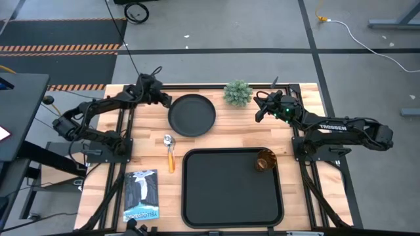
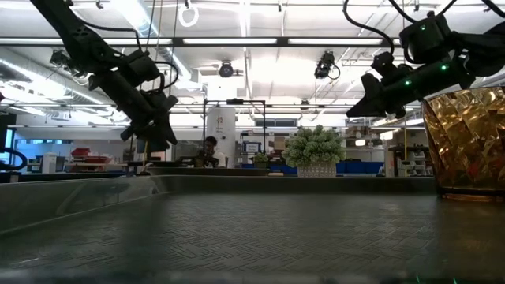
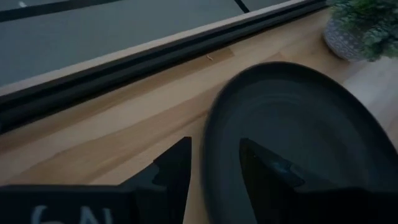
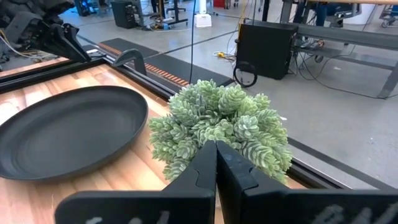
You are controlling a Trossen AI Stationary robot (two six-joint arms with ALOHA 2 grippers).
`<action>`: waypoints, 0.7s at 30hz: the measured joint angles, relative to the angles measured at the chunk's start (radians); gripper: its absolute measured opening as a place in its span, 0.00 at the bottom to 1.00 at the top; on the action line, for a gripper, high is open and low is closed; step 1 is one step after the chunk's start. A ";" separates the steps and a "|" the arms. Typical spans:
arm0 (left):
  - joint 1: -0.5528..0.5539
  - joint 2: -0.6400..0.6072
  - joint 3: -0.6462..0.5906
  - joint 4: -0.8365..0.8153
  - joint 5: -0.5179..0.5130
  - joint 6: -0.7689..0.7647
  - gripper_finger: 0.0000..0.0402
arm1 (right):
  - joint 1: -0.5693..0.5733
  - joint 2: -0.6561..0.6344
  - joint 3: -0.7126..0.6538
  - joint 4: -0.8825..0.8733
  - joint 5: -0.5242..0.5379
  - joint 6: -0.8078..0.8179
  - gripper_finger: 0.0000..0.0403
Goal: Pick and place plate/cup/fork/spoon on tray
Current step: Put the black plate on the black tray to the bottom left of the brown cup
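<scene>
Right now the plate (image 1: 191, 115) lies flat on the tabletop (image 1: 308, 111) at upper centre of the overhead frame, well outside the tray (image 1: 231, 221), and my left hand (image 1: 162, 98) is at its upper-left rim with fingers (image 3: 177, 171) spread, one either side of the edge, gripping nothing yet. The cup (image 1: 266, 159) already stands in the tray's upper-right corner; the spoon (image 1: 169, 152) lies just left of the tray, below the plate, and I can't find the fork in any view. My right hand (image 1: 258, 110) hovers at upper right beside the small green plant (image 1: 237, 93), fingers pressed together and empty. My worry is the thin rim: a shallow pinch could let the plate slip or tilt as I lift, and swinging it low might clip the spoon or knock the cup. The tabletop is pale wood with a booklet (image 1: 141, 195) at lower left; beyond lies a grey floor with cables, and a lit workshop behind.
</scene>
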 joint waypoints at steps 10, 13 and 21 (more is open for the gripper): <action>-0.005 0.112 0.000 0.014 -0.001 -0.016 0.36 | 0.001 0.000 0.000 0.001 -0.001 0.000 0.02; 0.002 0.136 0.000 0.022 0.005 -0.018 0.36 | 0.003 0.000 0.000 0.003 -0.005 0.000 0.02; 0.002 0.177 0.000 0.019 0.062 -0.018 0.36 | 0.003 0.000 0.000 0.010 -0.008 0.002 0.02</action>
